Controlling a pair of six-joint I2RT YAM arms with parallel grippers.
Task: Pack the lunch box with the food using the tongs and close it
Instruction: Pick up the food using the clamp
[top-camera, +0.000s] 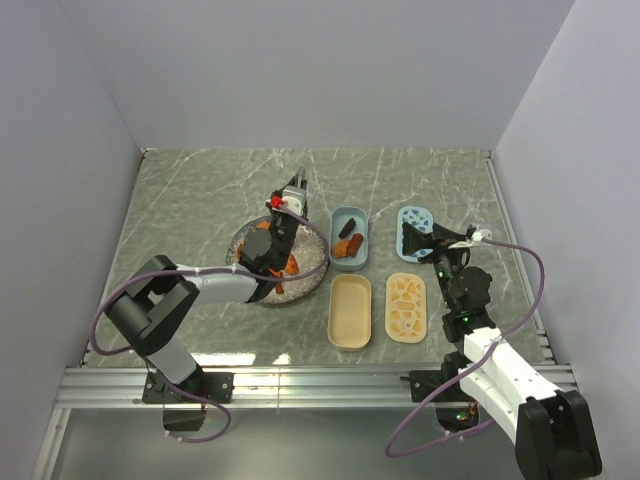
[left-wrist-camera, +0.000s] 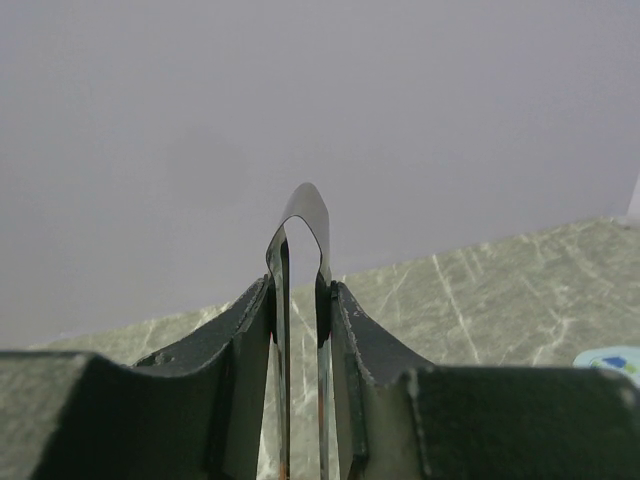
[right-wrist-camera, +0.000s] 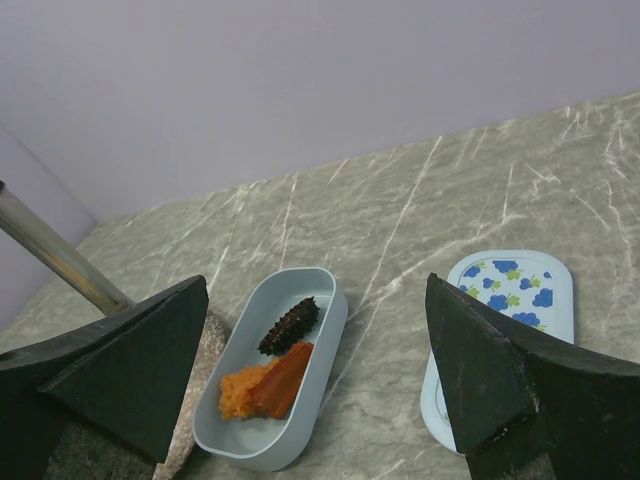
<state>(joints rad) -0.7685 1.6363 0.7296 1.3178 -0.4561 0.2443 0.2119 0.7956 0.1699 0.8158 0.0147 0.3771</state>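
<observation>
My left gripper (top-camera: 281, 224) hangs over the round speckled plate (top-camera: 243, 243) and is shut on the metal tongs (top-camera: 296, 190). In the left wrist view the tongs' bend (left-wrist-camera: 302, 212) sticks up between my left gripper's (left-wrist-camera: 302, 292) fingers; the tips are hidden. Orange food (top-camera: 291, 266) lies on the plate. The blue lunch box (top-camera: 358, 221) holds a dark spiky piece (right-wrist-camera: 290, 325) and orange pieces (right-wrist-camera: 266, 384). Its flowered lid (top-camera: 414, 229) lies to the right. My right gripper (top-camera: 441, 241) is open and empty near that lid, its jaws (right-wrist-camera: 316, 285) wide apart.
A yellow oval tub (top-camera: 350, 311) and its patterned yellow lid (top-camera: 406, 305) lie in front of the blue ones. Grey walls close in the marble table on three sides. A metal rail runs along the near edge (top-camera: 300, 378).
</observation>
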